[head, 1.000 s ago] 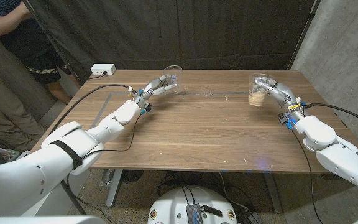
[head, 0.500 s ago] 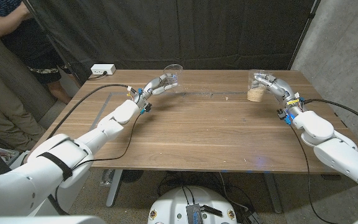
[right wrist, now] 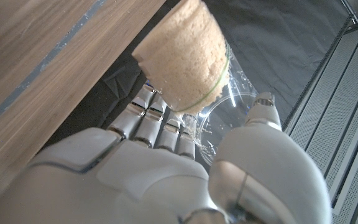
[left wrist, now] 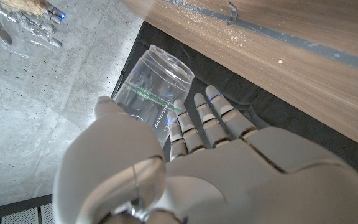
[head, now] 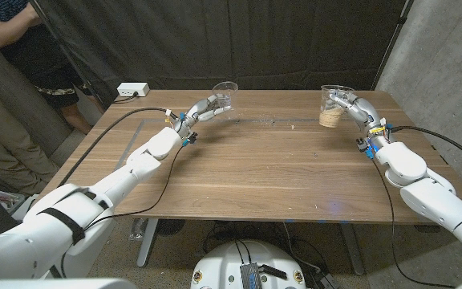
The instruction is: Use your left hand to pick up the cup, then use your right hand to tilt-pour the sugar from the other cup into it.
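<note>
Both cups held: empty cup in left hand, sugar cup in right hand. Still far apart, no pouring yet.

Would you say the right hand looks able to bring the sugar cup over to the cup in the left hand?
Probably yes: the right hand holds the sugar cup, and only bare table lies between it and the empty cup in the left hand.

Wooden table, black curtain behind, concrete wall at right.

Clear glossy plastic cups, grainy brown sugar, matt wooden table, smooth silver-grey hands.
</note>
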`<state>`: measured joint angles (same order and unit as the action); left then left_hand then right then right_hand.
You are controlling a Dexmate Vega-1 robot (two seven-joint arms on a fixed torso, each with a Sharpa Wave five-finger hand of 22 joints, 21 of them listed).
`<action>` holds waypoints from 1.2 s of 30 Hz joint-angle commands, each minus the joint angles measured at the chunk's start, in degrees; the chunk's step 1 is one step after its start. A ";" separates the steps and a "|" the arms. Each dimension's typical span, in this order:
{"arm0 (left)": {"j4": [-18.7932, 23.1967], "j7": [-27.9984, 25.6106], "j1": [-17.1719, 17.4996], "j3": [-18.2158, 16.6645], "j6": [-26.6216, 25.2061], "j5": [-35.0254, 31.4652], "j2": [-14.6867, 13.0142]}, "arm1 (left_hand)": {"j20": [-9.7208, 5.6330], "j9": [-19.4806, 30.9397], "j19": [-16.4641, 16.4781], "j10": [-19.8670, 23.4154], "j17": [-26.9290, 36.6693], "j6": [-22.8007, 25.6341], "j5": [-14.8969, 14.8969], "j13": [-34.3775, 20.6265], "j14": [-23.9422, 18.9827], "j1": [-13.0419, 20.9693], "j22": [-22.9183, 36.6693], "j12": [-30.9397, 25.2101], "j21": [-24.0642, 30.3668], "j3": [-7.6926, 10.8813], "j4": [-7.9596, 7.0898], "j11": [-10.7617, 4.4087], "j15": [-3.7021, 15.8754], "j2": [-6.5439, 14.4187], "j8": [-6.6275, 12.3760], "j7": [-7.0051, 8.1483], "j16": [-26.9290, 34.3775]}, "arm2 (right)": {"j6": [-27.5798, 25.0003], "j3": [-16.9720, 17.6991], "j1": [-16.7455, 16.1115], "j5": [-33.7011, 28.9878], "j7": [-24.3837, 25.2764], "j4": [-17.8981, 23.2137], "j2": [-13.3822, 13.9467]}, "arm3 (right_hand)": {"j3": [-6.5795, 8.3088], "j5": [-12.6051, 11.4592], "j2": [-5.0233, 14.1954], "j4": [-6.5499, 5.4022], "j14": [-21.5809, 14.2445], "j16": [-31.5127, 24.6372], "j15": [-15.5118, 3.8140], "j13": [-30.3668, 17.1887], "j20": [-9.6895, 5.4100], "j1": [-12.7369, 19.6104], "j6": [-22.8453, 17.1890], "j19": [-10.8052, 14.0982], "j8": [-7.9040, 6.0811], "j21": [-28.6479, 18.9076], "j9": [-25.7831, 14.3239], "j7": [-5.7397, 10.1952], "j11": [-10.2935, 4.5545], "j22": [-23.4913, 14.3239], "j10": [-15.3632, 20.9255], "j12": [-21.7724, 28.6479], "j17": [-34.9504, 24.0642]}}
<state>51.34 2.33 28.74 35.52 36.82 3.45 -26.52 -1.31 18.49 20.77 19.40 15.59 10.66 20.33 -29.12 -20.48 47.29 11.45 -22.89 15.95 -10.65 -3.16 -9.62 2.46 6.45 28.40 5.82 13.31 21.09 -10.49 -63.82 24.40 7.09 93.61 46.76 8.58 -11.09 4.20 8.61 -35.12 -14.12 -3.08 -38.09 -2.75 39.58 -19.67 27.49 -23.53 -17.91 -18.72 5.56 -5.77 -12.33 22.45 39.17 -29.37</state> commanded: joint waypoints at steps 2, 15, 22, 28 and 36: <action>9.03 0.07 3.49 -1.50 -5.66 0.79 -2.49 | 0.27 0.06 0.24 0.27 0.34 0.23 -0.27 -0.13 -0.70 0.14 0.12 -0.37 -0.17 -0.64 -0.04 0.41 6.77 0.67 0.24 -0.17 -0.08 | 3.88 -1.78 2.41 -2.31 1.18 -3.51 -2.66 | 0.93 -0.14 0.59 -0.32 -0.61 0.22 -10.21 -0.25 -5.80 1.03 -0.82 0.12 -0.28 0.36 -0.23 0.63 -0.52 -0.11 0.23 0.30 -0.20; 17.49 0.97 6.93 -2.63 -11.83 2.86 -5.23 | 0.35 0.04 0.29 0.30 0.50 0.26 -0.65 -0.29 -0.81 0.27 0.15 -0.54 -0.17 -0.68 -0.13 0.75 6.68 0.98 0.33 -0.48 -0.24 | 4.99 -2.10 2.99 -2.41 1.14 -4.32 -2.87 | 1.01 0.01 0.61 -0.46 -0.88 0.23 -10.19 -0.26 -5.82 1.01 -0.89 0.19 -0.31 0.42 -0.30 0.61 -0.44 -0.10 0.41 0.27 -0.36; 20.22 1.87 7.40 -2.94 -14.11 4.02 -5.98 | 0.51 0.04 0.28 0.21 0.60 0.22 -0.90 -0.38 -0.99 0.34 0.17 -0.59 -0.18 -0.72 -0.18 0.72 6.28 1.13 0.37 -0.61 -0.28 | 5.61 -2.41 3.25 -3.25 1.29 -4.87 -2.83 | 0.96 0.08 0.56 -0.59 -1.02 0.23 -10.16 -0.19 -5.84 0.82 -0.91 0.28 -0.32 0.42 -0.34 0.60 -0.11 -0.09 0.57 0.24 -0.42; 21.71 2.07 7.36 -3.09 -14.82 3.87 -6.73 | 0.67 0.03 0.26 0.23 0.66 0.04 -1.07 -0.45 -0.83 0.37 0.18 -0.65 -0.19 -0.72 -0.24 0.82 6.25 1.27 0.32 -0.79 -0.41 | 5.84 -2.61 3.51 -2.60 1.11 -5.27 -3.32 | 1.01 0.08 0.63 -0.64 -1.29 0.15 -10.21 -0.17 -5.90 0.80 -1.21 0.39 -0.44 0.40 -0.38 0.61 -0.31 -0.09 0.91 0.31 -0.49; 23.12 2.32 7.39 -3.55 -15.08 4.18 -7.61 | 0.72 0.03 0.25 0.35 0.77 0.27 -1.35 -0.54 -0.96 0.37 0.21 -0.78 -0.19 -0.78 -0.34 0.83 6.18 1.38 0.46 -1.00 -0.45 | 7.23 -3.54 5.04 -1.73 -0.54 -7.29 -4.31 | 0.98 0.12 0.52 -0.65 -1.56 0.10 -10.21 -0.27 -5.98 0.74 -1.21 0.64 -0.45 0.35 -0.42 0.64 -0.23 -0.08 1.01 0.35 -0.57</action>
<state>71.69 4.24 35.80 32.53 22.98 7.17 -32.87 -0.79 18.34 20.86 19.41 16.11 10.76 19.04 -29.37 -20.98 47.71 11.45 -23.33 15.95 -10.90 -3.40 -9.00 2.56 7.37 28.62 5.29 12.86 27.09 -13.14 -60.17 21.91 7.79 88.15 43.45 8.57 -11.04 4.29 8.59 -35.97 -14.12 -3.31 -38.08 -2.75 40.65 -20.07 27.49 -23.76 -17.43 -19.04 5.96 -6.06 -12.16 22.96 39.23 -29.62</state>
